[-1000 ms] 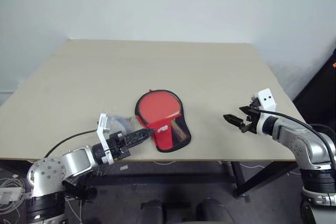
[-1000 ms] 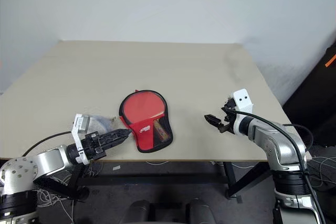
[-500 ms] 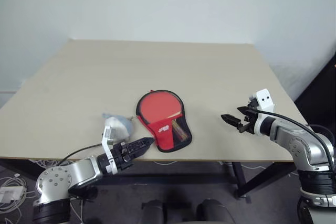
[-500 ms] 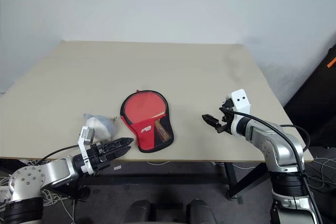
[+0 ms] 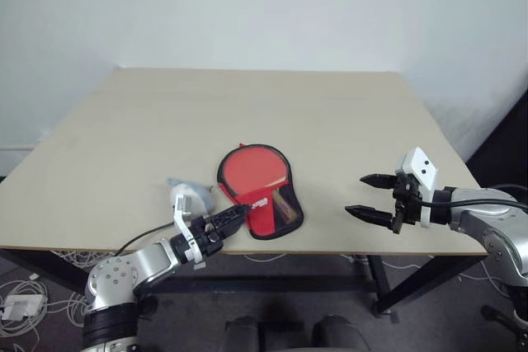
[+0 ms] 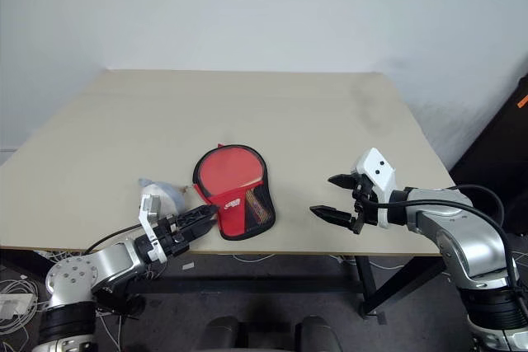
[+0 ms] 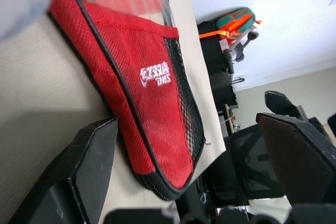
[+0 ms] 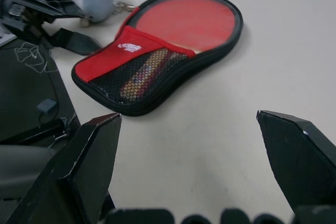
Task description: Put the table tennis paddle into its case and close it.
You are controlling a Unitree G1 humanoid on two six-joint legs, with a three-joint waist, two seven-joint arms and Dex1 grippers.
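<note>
Low, left tool point(image 5: 229, 219) beside case point(image 5: 268, 204).

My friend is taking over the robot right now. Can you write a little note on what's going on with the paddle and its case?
Left gripper: jaws open, holding nothing, at the case's near left edge.
Right gripper: jaws open, holding nothing, off to the case's right.
The case lies near the front edge of the table, a small white wad to its left.
Done: the table tennis paddle lies in the case, red face showing.
Left: close the case.
</note>
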